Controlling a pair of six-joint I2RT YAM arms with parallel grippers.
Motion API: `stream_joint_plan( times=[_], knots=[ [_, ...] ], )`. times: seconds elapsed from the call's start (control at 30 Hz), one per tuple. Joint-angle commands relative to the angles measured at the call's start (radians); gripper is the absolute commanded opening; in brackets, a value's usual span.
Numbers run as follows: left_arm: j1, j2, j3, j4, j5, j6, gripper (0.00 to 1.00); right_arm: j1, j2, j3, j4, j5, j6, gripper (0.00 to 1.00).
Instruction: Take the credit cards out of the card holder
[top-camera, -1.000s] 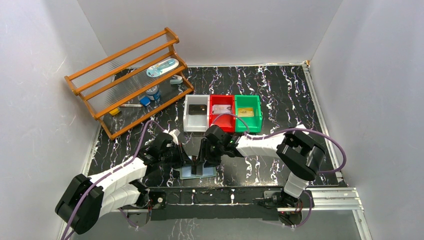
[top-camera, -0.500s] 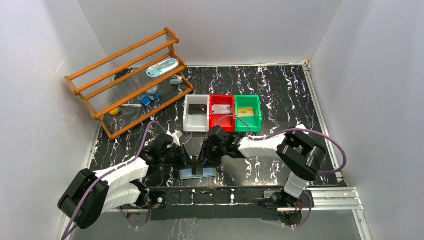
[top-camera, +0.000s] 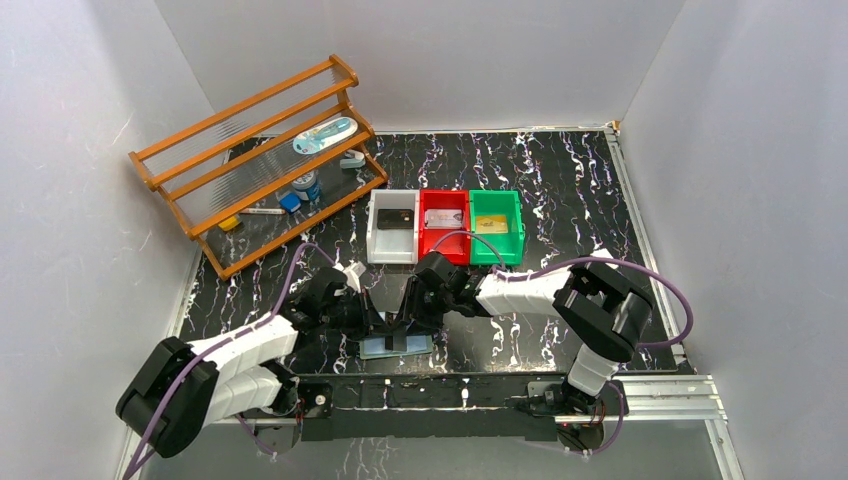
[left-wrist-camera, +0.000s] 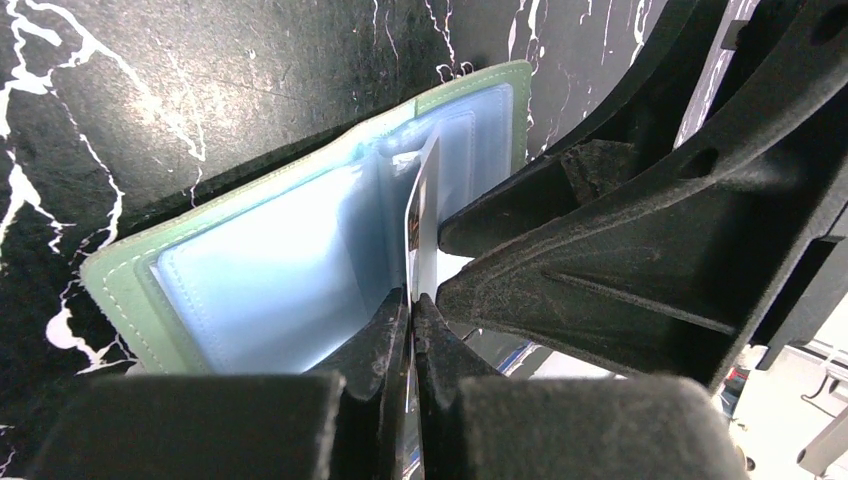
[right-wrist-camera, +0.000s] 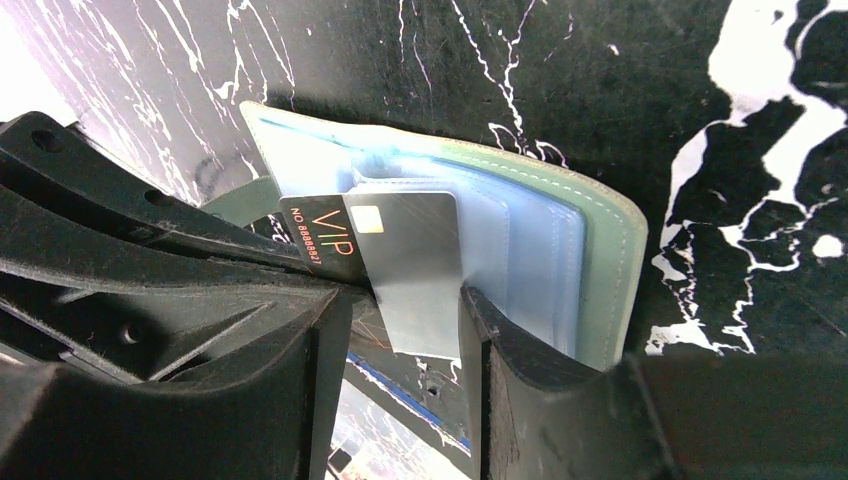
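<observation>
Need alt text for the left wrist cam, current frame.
The left tool is shut on a thin card, seen edge-on, standing up from the middle of the open grey-green card holder. The holder lies spread on the black marbled table, clear pockets up. The other arm's black body fills the right side.

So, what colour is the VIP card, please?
The VIP card is black with orange lettering; right wrist view.
</observation>
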Motion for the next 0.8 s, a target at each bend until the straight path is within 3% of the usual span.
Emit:
stream_joint_plan(
  times=[0.0, 0.27, 0.4, 0.5, 0.77],
  knots=[
    [-0.003, -0.044, 0.032, -0.046, 0.015, 0.022, 0.0, 0.005, 0.012, -0.033, -0.055, 0.058, -0.004, 0.53],
    [-0.003, -0.132, 0.131, -0.276, -0.097, 0.107, 0.0, 0.0, -0.004, -0.036, -0.079, 0.079, -0.007, 0.53],
    [-0.003, -0.162, 0.254, -0.426, -0.172, 0.208, 0.0, -0.026, -0.1, 0.055, -0.121, 0.069, -0.143, 0.54],
    [-0.003, -0.16, 0.31, -0.452, -0.203, 0.25, 0.0, -0.029, -0.228, 0.012, -0.051, 0.139, -0.161, 0.59],
    [-0.004, -0.169, 0.355, -0.47, -0.239, 0.279, 0.0, -0.031, -0.322, -0.113, 0.028, 0.184, -0.143, 0.63]
  ],
)
